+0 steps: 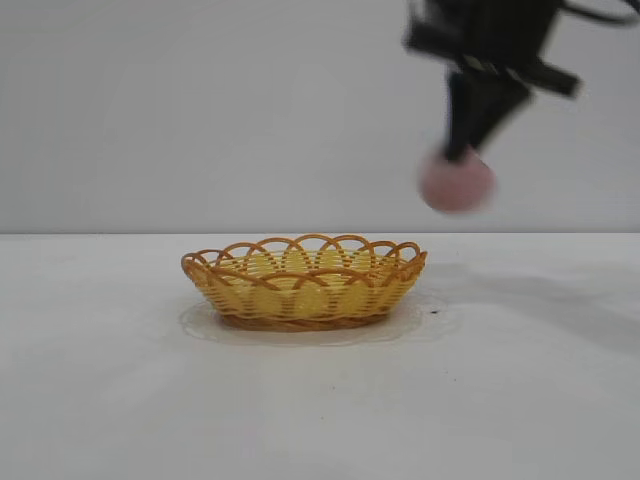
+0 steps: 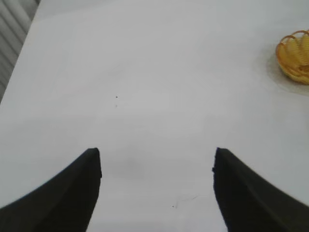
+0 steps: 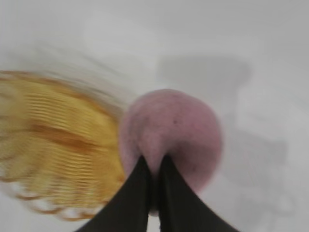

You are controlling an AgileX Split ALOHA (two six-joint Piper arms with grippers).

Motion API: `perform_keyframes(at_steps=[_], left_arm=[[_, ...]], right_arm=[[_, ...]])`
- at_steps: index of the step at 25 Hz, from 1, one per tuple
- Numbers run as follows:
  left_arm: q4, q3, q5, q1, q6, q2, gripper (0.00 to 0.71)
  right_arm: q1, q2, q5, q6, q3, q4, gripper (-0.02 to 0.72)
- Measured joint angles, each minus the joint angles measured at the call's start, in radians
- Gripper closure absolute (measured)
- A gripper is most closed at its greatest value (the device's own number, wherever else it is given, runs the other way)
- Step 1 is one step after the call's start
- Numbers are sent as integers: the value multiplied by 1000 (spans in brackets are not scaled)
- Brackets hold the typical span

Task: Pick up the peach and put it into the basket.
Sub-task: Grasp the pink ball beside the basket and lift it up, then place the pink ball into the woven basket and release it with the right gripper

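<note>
Exterior: basket (image 1: 303, 283) sits on the white table (image 1: 100, 400), roughly centre, upright, nothing visible inside it. Right gripper (image 1: 462, 152) hangs in the air at upper right, pointing down, blurred. Peach (image 1: 456, 182) is right at its fingertips, off the table, above and to the right of the basket, not over it. A shadow lies on the table to the right of the basket.

Left wrist: left gripper (image 2: 157, 166) fingers (image 2: 72, 193) stand wide apart, nothing between them, only bare table (image 2: 145, 72) underneath. Basket (image 2: 295, 55) shows partly at the frame edge, well apart from this gripper. Peach not in this view.

Right wrist: right gripper (image 3: 153, 166) fingers (image 3: 133, 193) are together with almost no gap, tips lying against the peach (image 3: 171, 133). From here they look closed at its surface rather than around it; how the grip actually holds can't be made out. Basket (image 3: 53, 145) is just beside the peach, heavily smeared, lower than the peach. Table (image 3: 241, 48) lies behind both.
</note>
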Motion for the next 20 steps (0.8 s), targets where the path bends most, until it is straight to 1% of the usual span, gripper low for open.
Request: perform_keyframes(at_steps=[3, 6, 8, 12, 13, 14, 15, 16, 20], left_arm=[[0, 0, 0, 0, 0, 0, 273], [0, 0, 0, 0, 0, 0, 273], [0, 0, 0, 0, 0, 0, 273], [0, 0, 0, 0, 0, 0, 273], [0, 0, 0, 0, 0, 0, 273], [0, 0, 0, 0, 0, 0, 273], [0, 0, 0, 0, 0, 0, 273], [0, 0, 0, 0, 0, 0, 273], [0, 0, 0, 0, 0, 0, 273]], right_arm=[[100, 23, -5, -9, -2, 19, 703], [157, 96, -15, -11, -2, 17, 703], [183, 146, -27, -11, -2, 13, 703], [193, 193, -58, -11, 0, 4, 703], [193, 197, -66, -11, 0, 2, 650], [193, 199, -71, -11, 0, 0, 650], [193, 201, -77, -11, 0, -2, 589], [193, 203, -82, -11, 0, -2, 545], [193, 197, -87, -11, 0, -6, 394]])
